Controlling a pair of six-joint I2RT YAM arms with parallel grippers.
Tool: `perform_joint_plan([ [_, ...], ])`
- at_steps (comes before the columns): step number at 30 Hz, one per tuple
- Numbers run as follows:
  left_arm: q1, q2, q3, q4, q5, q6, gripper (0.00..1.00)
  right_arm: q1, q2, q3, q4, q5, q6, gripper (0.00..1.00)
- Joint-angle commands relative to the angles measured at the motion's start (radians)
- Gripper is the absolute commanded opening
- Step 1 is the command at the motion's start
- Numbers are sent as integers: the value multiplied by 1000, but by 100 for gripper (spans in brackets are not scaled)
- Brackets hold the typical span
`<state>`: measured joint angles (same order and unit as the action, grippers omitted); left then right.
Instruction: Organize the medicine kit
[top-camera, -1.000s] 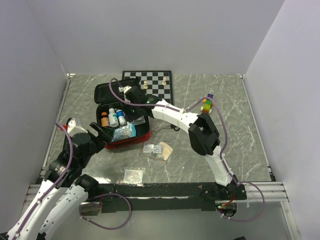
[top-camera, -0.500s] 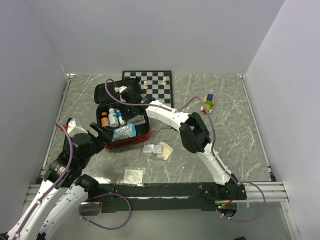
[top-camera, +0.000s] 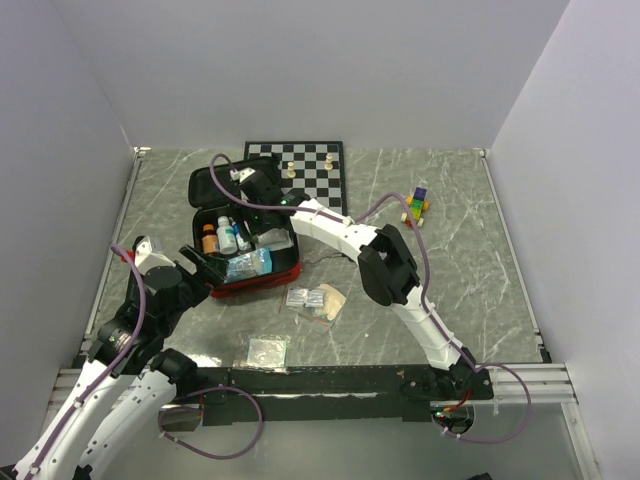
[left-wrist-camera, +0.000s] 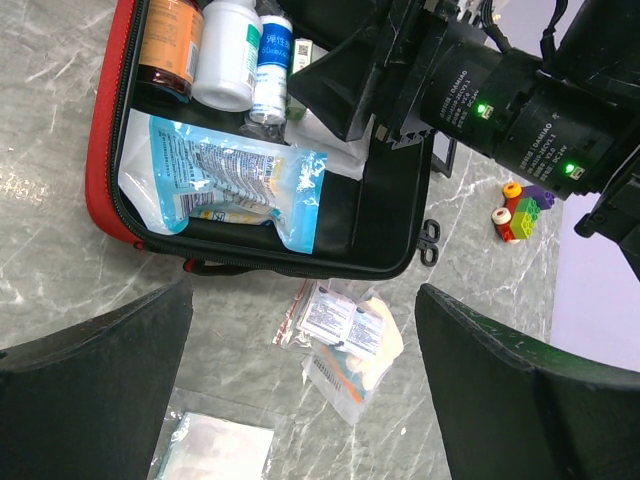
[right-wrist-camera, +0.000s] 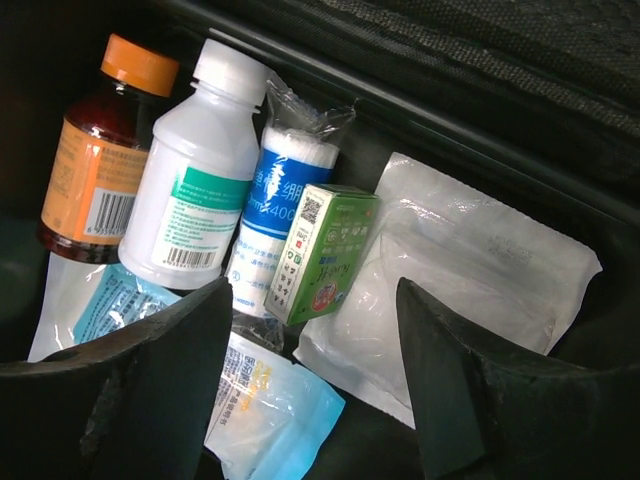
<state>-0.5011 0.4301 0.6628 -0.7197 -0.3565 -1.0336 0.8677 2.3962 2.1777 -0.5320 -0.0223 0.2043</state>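
Hovering by your medicine kit's far wall, the right end effector gapes released; bare bench lies right.

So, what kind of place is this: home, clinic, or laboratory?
Probably a robotics lab test cell: plain white walls enclose a grey marbled table, two white robot arms stand at its near edge, and a red zippered medicine kit lies beside a black-and-white chessboard.
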Motion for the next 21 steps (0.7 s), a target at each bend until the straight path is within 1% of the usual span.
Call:
perform_joint_plan([
  [1,-2,1,29,19,5,10,96,-4,-60,-37,52,42,20,73],
  [5,-4,-2,29,20,7,10,96,2,-198,-188,134,39,41,73],
  [11,-4,1,18,46,14,14,96,33,-532,-580,288,51,67,73],
  [15,-4,9,-2,84,36,7,96,53,-716,-816,317,85,105,73],
  [18,-4,18,-14,104,54,1,96,70,-810,-961,325,96,136,73],
  [21,-2,21,-22,117,67,-5,96,106,-854,-1077,325,79,133,73],
])
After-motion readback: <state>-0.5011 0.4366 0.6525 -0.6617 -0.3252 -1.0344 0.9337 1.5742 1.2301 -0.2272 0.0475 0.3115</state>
